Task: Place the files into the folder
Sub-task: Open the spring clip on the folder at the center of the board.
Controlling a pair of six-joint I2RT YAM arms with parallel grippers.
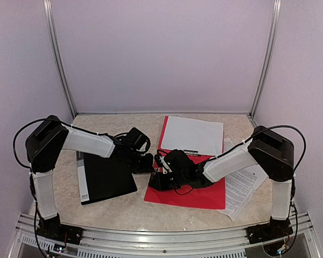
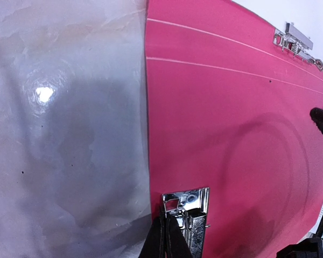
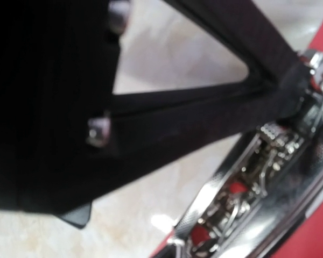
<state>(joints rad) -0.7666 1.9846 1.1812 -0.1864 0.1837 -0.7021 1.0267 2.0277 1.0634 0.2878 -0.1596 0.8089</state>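
Red folder (image 1: pixel 207 194) near the table's (image 1: pixel 124 207) front edge: left gripper (image 2: pixel 168 223) closed, touching its metal clip (image 2: pixel 192 200); right gripper (image 3: pixel 295 86) blurred beside it, state unclear.

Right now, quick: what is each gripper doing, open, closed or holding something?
Left gripper: shut, tips at a metal clip on the red folder; grip unclear.
Right gripper: blurred, by a metal clip; state cannot be told.

The table (image 1: pixel 124 207) is overlooked from high behind both bases. The left wrist view is aimed closely down at the red folder (image 2: pixel 231 134) ahead of the left gripper (image 2: pixel 167 239); the right, closer and blurred, at its metal clip (image 3: pixel 247 199) beside the right gripper (image 3: pixel 293 88). The folder is shared throughout.
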